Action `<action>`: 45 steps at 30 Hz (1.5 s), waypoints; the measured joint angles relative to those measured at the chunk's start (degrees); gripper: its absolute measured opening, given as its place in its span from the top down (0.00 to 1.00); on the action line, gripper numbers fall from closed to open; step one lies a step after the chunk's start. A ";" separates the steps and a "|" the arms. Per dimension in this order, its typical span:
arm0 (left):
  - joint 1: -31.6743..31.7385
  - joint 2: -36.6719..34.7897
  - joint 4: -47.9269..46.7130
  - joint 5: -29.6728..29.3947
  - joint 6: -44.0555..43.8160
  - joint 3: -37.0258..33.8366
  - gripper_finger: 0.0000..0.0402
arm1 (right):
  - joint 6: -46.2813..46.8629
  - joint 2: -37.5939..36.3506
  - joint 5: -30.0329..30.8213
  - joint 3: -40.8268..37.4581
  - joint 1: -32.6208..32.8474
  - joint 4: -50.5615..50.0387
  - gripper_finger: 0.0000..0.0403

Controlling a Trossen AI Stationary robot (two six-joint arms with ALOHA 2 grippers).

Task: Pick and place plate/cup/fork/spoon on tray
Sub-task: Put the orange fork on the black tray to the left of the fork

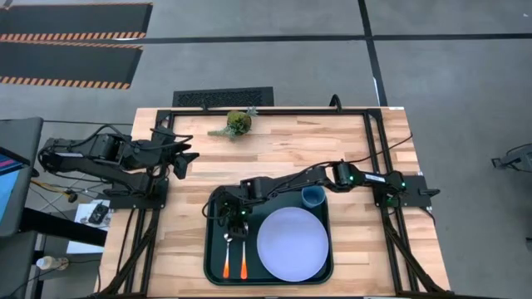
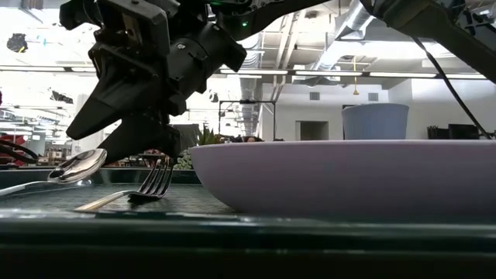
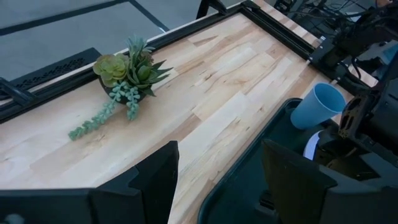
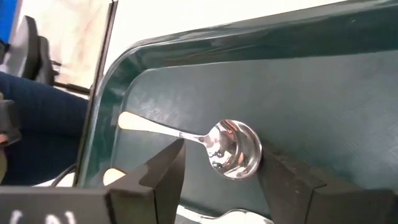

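Observation:
The dark tray [image 1: 214, 249] lies at the table's near middle. On it are the lavender plate [image 1: 292, 243], the blue cup [image 1: 313, 197] at its far right corner, and the spoon [image 1: 227, 253] and fork [image 1: 243, 256] side by side at its left, orange handles toward the near edge. My right gripper [image 1: 233, 218] is open low over their heads. In the right wrist view its fingers stand on either side of the spoon's bowl [image 4: 235, 149], which rests on the tray floor. My left gripper [image 1: 179, 162] waits open over the table's far left.
A small succulent plant [image 1: 237, 123] lies on the wood near the far edge; it also shows in the left wrist view [image 3: 124, 74]. Black frame rails [image 1: 370, 141] run along the table's sides. Bare wood lies left and right of the tray.

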 joint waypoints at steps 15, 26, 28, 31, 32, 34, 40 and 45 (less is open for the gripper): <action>0.00 0.00 0.00 -0.04 0.04 -0.01 0.47 | -1.04 -0.04 3.13 0.12 1.16 -1.48 0.41; 0.00 -0.01 -0.02 -0.24 0.04 0.00 0.47 | -11.15 -0.26 12.19 7.16 1.09 -12.92 0.41; 0.00 0.00 -0.08 -0.60 0.04 -0.01 0.47 | -11.07 -0.25 13.74 8.19 0.92 -15.04 0.41; 0.00 -0.02 -0.68 -0.61 0.04 -0.01 0.47 | -9.89 -0.52 13.50 9.73 0.04 -17.85 0.41; 0.00 -0.02 -0.88 -0.61 0.04 -0.01 0.47 | -9.79 -1.22 13.39 9.33 -0.26 -18.28 0.42; 0.00 -0.01 -1.25 -0.61 0.00 -0.01 0.47 | -9.81 -2.13 13.60 9.26 -0.35 -19.85 0.43; 0.00 -0.01 -1.48 -0.67 -0.02 -0.01 0.47 | -9.74 -1.20 13.49 9.27 1.94 -20.20 0.50; 0.00 0.00 -1.62 -0.81 -0.04 -0.01 0.47 | -9.19 -0.79 16.20 9.23 2.85 -19.18 0.57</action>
